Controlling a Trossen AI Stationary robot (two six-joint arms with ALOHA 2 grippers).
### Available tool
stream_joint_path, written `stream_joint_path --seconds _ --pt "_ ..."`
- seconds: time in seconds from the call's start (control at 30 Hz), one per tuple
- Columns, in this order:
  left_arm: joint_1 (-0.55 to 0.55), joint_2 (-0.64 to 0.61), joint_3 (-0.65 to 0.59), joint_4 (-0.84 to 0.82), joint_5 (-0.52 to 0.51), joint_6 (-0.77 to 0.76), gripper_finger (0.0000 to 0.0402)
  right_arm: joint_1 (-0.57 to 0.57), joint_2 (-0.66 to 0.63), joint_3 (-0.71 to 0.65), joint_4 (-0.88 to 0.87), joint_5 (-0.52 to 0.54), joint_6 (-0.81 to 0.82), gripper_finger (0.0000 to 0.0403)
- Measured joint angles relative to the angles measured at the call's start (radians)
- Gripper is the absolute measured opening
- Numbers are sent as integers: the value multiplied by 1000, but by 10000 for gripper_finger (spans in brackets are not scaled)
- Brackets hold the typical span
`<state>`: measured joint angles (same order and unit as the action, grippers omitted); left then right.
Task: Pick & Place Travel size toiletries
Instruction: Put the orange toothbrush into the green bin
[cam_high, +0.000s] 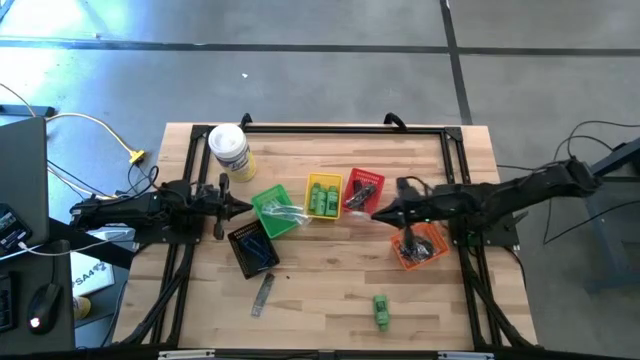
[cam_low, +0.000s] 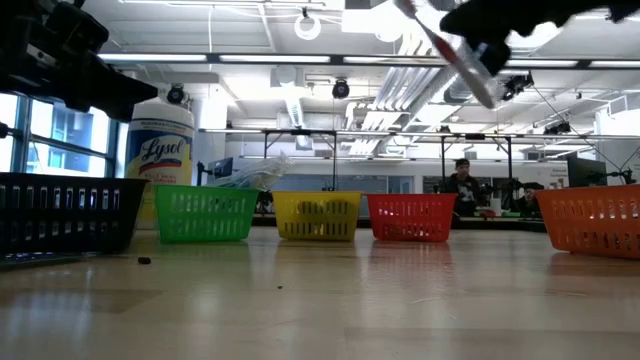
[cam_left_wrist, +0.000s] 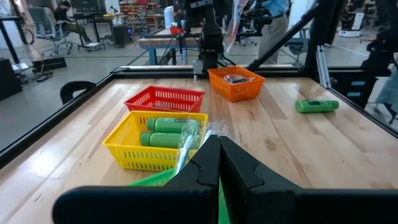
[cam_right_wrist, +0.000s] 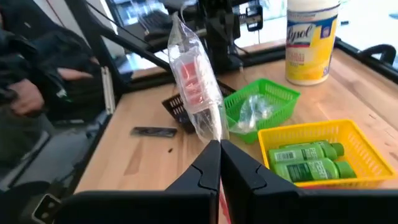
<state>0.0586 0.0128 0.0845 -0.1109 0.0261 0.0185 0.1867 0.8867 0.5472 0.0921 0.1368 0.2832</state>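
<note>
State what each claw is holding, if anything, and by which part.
The right claw pinches a clear packet with something red inside by one end. The left claw is shut with nothing in it.

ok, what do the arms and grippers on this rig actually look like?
Both arms are matte black, built of slim jointed segments with boxy wrist housings. The left gripper and right gripper each end in two tapered black fingers that come to a narrow point. No markings, logos or coloured cables are visible on them.

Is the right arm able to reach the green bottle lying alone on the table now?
Probably not at once: the right gripper is shut on a clear packet, though nothing blocks the green bottle.
</note>
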Motion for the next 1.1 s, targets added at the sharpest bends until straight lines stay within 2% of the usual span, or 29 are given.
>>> stream_joint_path --seconds 0.3,0.57,1.1 --pt "0 0 1 57 10 -6 0 -99 366 335 -161 -75 -26 2" --pt "0 0 2 66 12 -23 0 -163 640 617 -317 -116 -74 2" --pt "0 0 3 109 16 3 0 -211 1043 1125 -531 -138 -183 2"
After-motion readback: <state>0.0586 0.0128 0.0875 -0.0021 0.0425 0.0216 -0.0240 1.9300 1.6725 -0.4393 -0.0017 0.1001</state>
